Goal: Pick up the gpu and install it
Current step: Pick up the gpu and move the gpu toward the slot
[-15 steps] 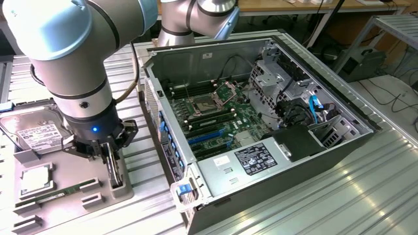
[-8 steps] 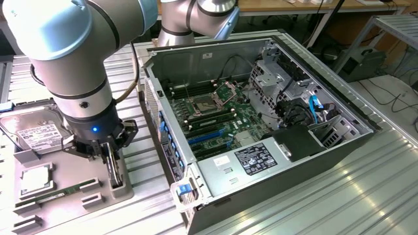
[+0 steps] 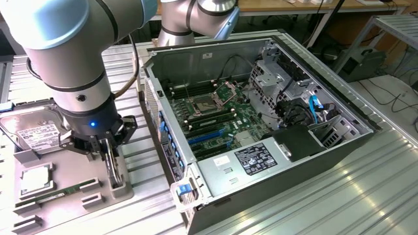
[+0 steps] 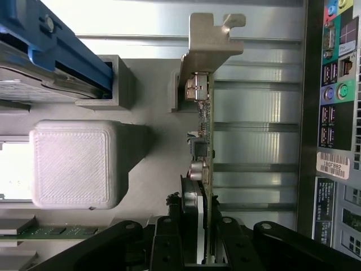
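Note:
The gpu (image 3: 117, 172) stands on edge in a slot of the grey holder plate (image 3: 62, 210), at the exterior view's lower left. In the wrist view the gpu (image 4: 205, 121) shows edge-on as a thin green board with small components, and its pale metal bracket (image 4: 210, 42) is at the far end. My gripper (image 3: 109, 151) reaches straight down onto the card's top edge. In the wrist view my gripper (image 4: 197, 234) has its black fingers (image 4: 169, 240) pressed against both faces of the card. The card's lower edge still sits in the holder.
The open computer case (image 3: 365, 132) lies to the exterior view's right of the holder, with the motherboard and its blue expansion slots (image 3: 210, 137) exposed. A hard drive (image 3: 33, 132), a processor (image 3: 36, 178) and a memory stick (image 3: 56, 194) rest on the holder. The case's rear ports (image 4: 338, 107) are across a strip of ribbed table top from the card.

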`<state>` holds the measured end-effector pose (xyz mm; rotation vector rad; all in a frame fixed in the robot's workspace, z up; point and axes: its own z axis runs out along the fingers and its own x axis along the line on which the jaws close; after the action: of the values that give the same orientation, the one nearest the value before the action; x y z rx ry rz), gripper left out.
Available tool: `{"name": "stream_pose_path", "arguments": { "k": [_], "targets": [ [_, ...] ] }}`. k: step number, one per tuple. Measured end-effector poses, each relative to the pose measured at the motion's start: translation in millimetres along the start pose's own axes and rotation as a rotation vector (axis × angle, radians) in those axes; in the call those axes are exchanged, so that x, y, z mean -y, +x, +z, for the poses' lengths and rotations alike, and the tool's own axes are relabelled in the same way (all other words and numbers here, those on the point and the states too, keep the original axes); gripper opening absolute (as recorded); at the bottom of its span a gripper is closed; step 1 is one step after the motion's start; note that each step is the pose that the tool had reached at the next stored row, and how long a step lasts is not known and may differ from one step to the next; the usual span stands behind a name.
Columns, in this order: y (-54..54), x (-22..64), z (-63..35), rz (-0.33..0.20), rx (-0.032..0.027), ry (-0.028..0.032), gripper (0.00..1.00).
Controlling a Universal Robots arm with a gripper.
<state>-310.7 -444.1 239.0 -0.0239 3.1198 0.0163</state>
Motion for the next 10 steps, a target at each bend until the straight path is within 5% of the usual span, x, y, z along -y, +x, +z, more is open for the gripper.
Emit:
{"name": "stream_pose_path", "arguments": {
  "k": [10],
  "targets": [
    [-0.2,-0.1,-9.1,0.0,0.0001,0.0,0.28]
  ]
}}
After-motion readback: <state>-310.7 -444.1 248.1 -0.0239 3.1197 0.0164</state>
